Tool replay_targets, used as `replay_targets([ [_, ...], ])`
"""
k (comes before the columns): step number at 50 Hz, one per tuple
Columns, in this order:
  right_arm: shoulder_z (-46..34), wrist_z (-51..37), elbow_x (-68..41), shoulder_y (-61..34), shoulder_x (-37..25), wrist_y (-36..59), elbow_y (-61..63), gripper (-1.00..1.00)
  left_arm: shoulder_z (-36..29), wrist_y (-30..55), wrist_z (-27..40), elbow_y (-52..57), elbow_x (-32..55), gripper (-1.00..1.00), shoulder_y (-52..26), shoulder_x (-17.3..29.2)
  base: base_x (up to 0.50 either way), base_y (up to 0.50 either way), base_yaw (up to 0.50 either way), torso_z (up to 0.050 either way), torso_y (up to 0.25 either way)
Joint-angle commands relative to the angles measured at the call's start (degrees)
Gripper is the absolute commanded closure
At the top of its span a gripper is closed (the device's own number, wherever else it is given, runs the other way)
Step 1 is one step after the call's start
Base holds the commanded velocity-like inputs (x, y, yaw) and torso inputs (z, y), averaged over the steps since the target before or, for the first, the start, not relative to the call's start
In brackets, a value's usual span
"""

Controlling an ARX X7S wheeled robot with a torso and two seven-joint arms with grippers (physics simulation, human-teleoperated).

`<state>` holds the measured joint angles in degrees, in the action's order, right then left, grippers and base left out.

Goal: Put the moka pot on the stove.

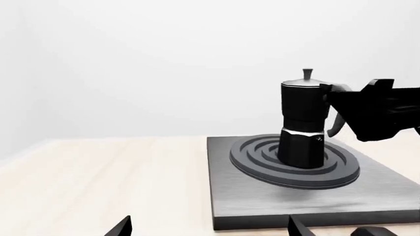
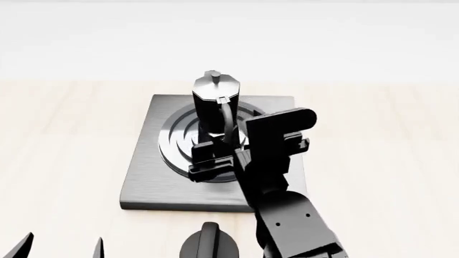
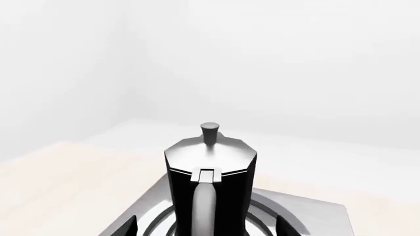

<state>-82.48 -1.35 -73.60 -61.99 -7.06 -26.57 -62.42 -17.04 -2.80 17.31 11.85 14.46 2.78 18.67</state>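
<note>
at the near edge of the table (image 2: 57, 161), in the head view, two dark tips of the left gripper (image 2: 61, 248) poke into the frame at the lower left; so little of it shows that i cannot tell whether it is spread or closed. just right of them, near the stove's front edge, sits a short black round knob (image 2: 209, 244).

the right arm (image 2: 287, 215) rises from the lower right and reaches forward over the stove (image 2: 143, 183), a flat grey square plate with dark concentric rings (image 2: 176, 148) in its middle. the right gripper (image 2: 215, 156) sits at the pot's handle (image 2: 228, 121). the left wrist view shows its black body level with the handle, beside it, and seemingly touching it near the top. the right wrist view shows two dark fingertips (image 3: 125, 227) set wide apart on either side of the pot's base, so the gripper is spread and not clamping anything.

the pot (image 2: 215, 102) stands upright on the rings, about in their middle in the head view, its base resting on them in the left wrist view. its handle faces the near side, toward the gripper, and its silver lid with a small knob (image 2: 213, 73) is on top.

beyond the stove the pale wooden table runs on to a plain white background.
</note>
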Motion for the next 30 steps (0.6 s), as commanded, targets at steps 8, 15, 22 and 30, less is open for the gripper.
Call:
replay_targets([
  [8,-3.87,-18.95,8.87,2.01,-17.06,-2.65,34.31,-1.00,0.06,-1.05,-0.13,0.74,0.31,-1.00,0.29,-0.03,0.00,0.00,0.00,0.000,0.000],
  [15,-4.94,-24.64,12.51,2.83,-21.71,-3.61,43.48,-1.00,-0.01,-1.12,-0.02,1.32,0.34,-1.00,0.61,0.22,0.00,0.00,0.00,0.000,0.000],
  [22,-5.99,-30.00,17.04,3.93,-26.06,-4.64,51.94,-1.00,-0.10,-1.25,0.14,1.57,0.36,-1.00,0.77,0.33,0.00,0.00,0.00,0.000,0.000],
  [30,-6.42,-34.52,21.12,6.07,-29.63,-6.27,57.62,-1.00,-0.40,-1.27,0.30,1.88,0.14,-1.00,0.95,0.48,0.00,0.00,0.00,0.000,0.000],
])
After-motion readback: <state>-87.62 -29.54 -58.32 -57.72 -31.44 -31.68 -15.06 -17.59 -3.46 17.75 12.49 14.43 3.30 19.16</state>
